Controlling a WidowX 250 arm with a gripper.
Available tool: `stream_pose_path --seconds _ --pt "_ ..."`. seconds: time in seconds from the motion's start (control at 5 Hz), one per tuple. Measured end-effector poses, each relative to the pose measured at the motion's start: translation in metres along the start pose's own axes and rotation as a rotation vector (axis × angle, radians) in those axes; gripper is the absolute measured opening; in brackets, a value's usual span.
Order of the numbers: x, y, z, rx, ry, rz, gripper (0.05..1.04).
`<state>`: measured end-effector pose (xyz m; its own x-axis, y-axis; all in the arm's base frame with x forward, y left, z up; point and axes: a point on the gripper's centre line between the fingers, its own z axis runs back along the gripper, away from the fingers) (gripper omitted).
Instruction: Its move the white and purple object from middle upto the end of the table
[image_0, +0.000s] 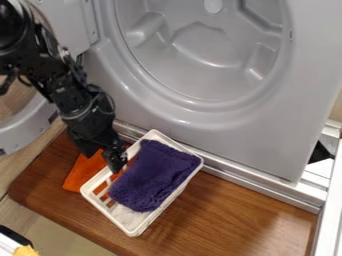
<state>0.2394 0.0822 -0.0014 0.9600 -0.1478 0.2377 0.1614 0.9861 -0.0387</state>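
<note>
The black gripper (107, 152) hangs at the upper left side of a white basket (131, 231), its lower end at the basket's long left rim. Whether it touches the rim is unclear. Inside the basket lies a crumpled purple cloth (155, 175), which covers most of the basket's floor. The basket rests at a slant on the brown wooden board, just in front of the grey machine.
An orange cloth (81, 172) lies on the wooden board (230, 215), left of the basket and partly behind the gripper. The grey machine (260, 135) with its round opening stands behind, its open door at the left. White rails run along the right edge.
</note>
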Motion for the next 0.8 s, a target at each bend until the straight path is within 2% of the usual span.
stream_pose_path --seconds 0.2,0.4,0.6,0.8 --pt "-0.006 0.001 -0.023 -0.017 0.016 0.0 1.001" --pt "-0.013 0.003 -0.045 -0.024 0.049 0.009 0.952" --pt "-0.012 0.004 -0.054 -0.013 0.019 0.019 0.665" --pt "-0.013 0.0 -0.052 -0.009 0.016 0.016 0.372"
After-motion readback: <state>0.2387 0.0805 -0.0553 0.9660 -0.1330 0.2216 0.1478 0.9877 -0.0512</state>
